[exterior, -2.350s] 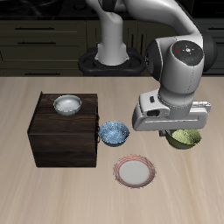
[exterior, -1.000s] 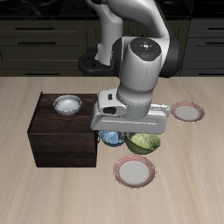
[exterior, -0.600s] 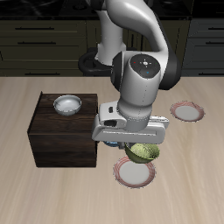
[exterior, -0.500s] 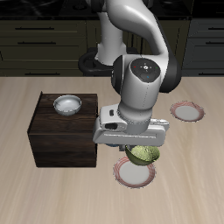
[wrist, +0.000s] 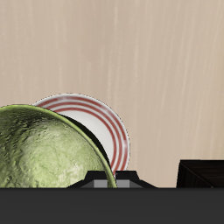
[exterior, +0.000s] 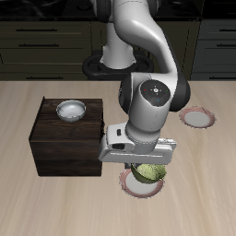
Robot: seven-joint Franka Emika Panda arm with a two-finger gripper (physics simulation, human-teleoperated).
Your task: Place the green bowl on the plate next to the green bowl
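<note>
Wrist view showed the gripper (wrist: 114, 179) grasping the green bowl (wrist: 48, 153) by its rim, held over the plate (wrist: 103, 122) near the table's front edge.

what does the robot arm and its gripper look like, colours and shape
The arm has glossy white rounded links joined by dark grey-black joints. One joint cap carries a small red mark. The gripper hangs from a boxy pale grey-white hand. No cables show.
</note>
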